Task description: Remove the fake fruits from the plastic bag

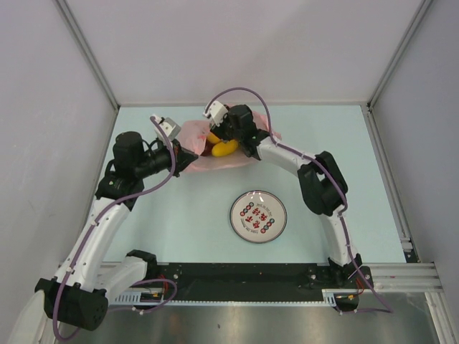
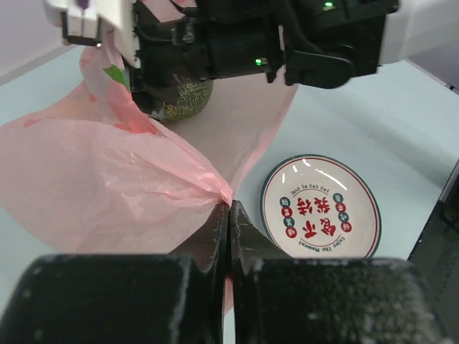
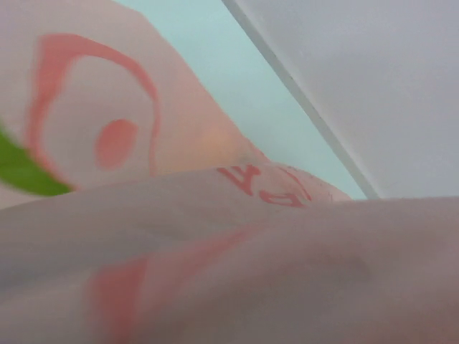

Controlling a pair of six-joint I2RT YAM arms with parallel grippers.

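Observation:
The pink plastic bag [image 1: 192, 133] lies at the back of the table, its mouth facing right. My left gripper [image 2: 228, 209] is shut on a pinch of the bag's film [image 2: 107, 179] and holds it up. My right gripper [image 1: 219, 136] reaches into the bag's mouth; its fingers are hidden. In the right wrist view pink film [image 3: 215, 236] hides all but a bit of the table and wall. Of the fake fruits, a yellow-orange oval [image 1: 225, 148], a dark red piece [image 1: 206, 150] and an orange one [image 1: 213, 137] show in the mouth. The netted melon [image 2: 189, 95] sits under the right wrist.
A round white plate [image 1: 258, 216] with red-black print lies in the middle of the table, nearer than the bag; it also shows in the left wrist view as the plate [image 2: 320, 208]. Grey walls close in the back and both sides.

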